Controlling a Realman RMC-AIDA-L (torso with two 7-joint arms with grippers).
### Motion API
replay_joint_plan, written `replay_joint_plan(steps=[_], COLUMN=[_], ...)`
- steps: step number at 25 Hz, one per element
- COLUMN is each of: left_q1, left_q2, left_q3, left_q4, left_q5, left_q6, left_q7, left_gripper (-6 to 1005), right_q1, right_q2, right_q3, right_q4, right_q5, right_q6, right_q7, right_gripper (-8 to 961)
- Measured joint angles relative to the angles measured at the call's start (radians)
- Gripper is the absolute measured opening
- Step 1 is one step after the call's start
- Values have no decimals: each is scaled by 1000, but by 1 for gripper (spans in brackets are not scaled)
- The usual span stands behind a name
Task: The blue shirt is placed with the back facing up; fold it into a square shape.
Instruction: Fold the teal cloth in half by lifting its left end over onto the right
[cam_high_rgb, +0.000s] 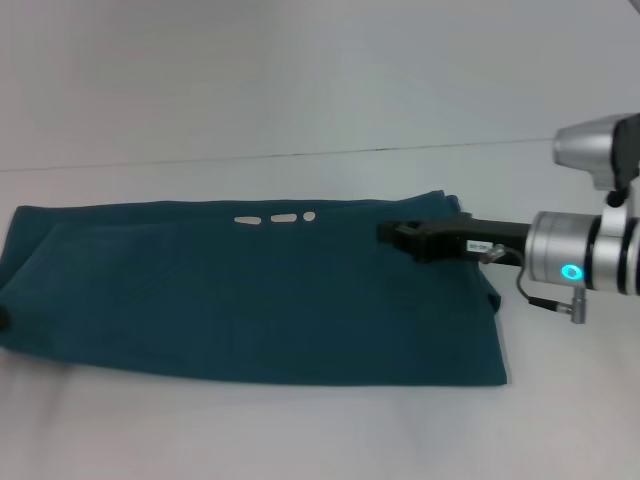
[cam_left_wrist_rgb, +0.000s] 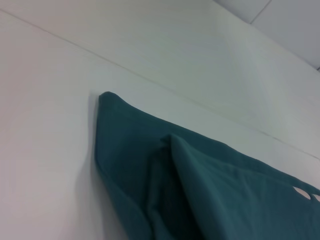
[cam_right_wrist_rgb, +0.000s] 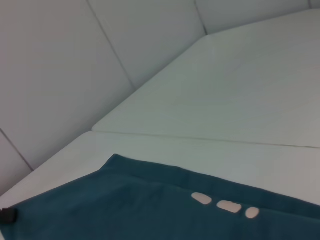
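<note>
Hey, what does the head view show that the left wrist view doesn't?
Only the head view shows the right hand reaching in over the right end of the blue shirt, and the shirt's full length as a long folded band. Only the left wrist view shows a raised fold near the shirt's corner up close. Both show the shirt, its white marks and the white table.
</note>
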Motion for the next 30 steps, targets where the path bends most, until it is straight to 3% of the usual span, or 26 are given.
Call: replay_joint_plan(steps=[9, 16, 30], left_q1=[1, 3, -2], left_q2=[15, 29, 21], left_q3=[-48, -89, -76], left_q4=[1, 3, 1], left_q5=[9, 15, 5], left_q6=[-6, -7, 14], left_q7=[6, 16, 18], left_gripper=[36, 37, 37], right_q1=[26, 23, -8], right_q2=[1, -2, -7], right_q3=[-10, -12, -6], right_q4=[23, 24, 17], right_q5=[0, 0, 0], right_q6=[12, 13, 45], right_q7=[-22, -16, -10], right_gripper=[15, 18, 19])
